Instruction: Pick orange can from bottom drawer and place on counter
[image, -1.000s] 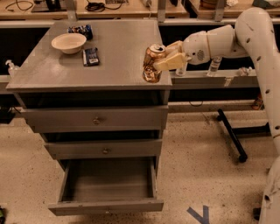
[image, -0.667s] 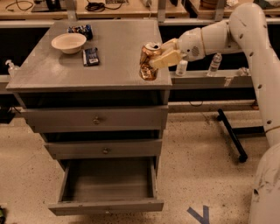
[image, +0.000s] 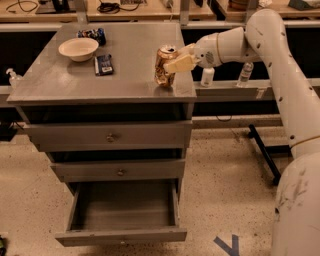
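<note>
The orange can (image: 161, 70) stands upright at the front right of the counter (image: 70, 80), close to its right edge; I cannot tell if its base touches the top. My gripper (image: 173, 59) reaches in from the right and is starting to open around the can, with one pale finger (image: 179, 63) in front of it and the other behind. The bottom drawer (image: 120, 236) is pulled out and its inside looks bare.
A pale bowl (image: 78, 48), a dark blue packet (image: 104, 64) and another dark packet (image: 91, 34) lie at the counter's back left. The two upper drawers (image: 110, 136) are shut. Small bottles (image: 207, 76) stand on the shelf to the right, under my arm.
My gripper has carried the can leftward, further in over the counter, and a little lower. The drawer and the other objects have not moved.
</note>
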